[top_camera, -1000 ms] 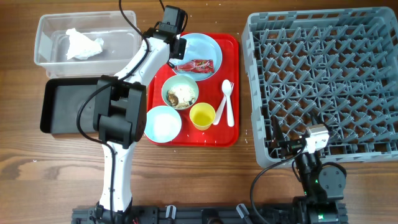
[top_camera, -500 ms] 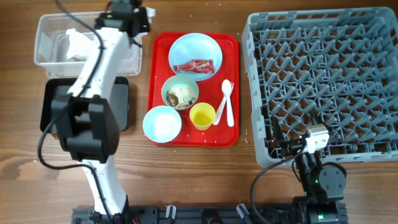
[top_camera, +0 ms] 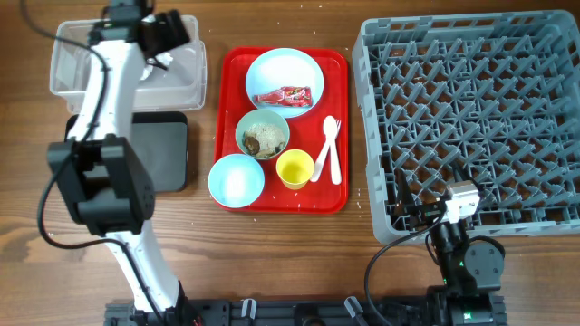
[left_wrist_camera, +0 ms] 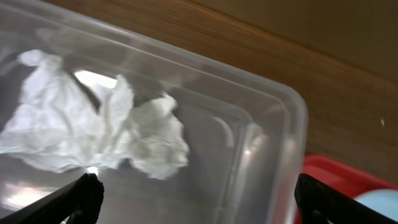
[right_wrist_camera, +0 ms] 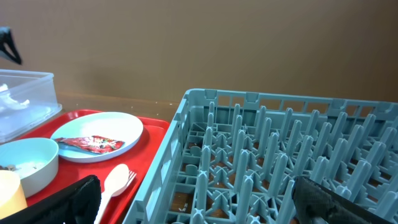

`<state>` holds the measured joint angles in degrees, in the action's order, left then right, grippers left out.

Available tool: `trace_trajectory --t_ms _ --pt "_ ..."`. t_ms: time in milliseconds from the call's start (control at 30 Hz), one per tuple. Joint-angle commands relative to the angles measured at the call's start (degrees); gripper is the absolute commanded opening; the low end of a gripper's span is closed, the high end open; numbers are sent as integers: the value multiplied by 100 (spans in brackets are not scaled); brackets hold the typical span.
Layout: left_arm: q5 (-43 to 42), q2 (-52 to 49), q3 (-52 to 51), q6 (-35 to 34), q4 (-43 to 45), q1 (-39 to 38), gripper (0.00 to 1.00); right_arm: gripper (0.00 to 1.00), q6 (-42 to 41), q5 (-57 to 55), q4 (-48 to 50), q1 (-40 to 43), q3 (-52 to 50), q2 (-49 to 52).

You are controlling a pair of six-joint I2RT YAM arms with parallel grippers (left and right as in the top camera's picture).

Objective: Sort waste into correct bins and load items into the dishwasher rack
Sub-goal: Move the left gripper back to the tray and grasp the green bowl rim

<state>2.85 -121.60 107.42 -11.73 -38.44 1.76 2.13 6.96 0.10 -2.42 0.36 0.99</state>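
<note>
Jaws released and empty on both arms, left jaws over the clear tub (left_wrist_camera: 219,155), tissue (left_wrist_camera: 93,132) inside it, right jaws well apart from it.

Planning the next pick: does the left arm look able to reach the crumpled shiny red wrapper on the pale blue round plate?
Probably yes: the wrapper lies uncovered on the plate, and the left arm hangs over the clear plastic tub, jaws open.

White tissue (left_wrist_camera: 93,134) lies in clear tub (left_wrist_camera: 287,106); red wrapper (top_camera: 282,94) on blue plate (top_camera: 272,68)
</note>
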Motion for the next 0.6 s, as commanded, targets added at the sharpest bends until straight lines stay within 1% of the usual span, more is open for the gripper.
trace_trajectory --t_ms 0,167,333,567 --pt "-221 245 24 1185 -278 -879 100 100 -76 -96 31 2 -7 -42" --pt "-221 -22 22 2564 -793 -1926 100 100 -76 -96 31 2 -7 -42" --pt "-376 -595 22 3093 -837 -2385 100 100 -76 -96 31 2 -7 -42" --pt "-393 -1261 22 3279 -728 -2588 98 100 -79 -96 31 2 -7 -42"
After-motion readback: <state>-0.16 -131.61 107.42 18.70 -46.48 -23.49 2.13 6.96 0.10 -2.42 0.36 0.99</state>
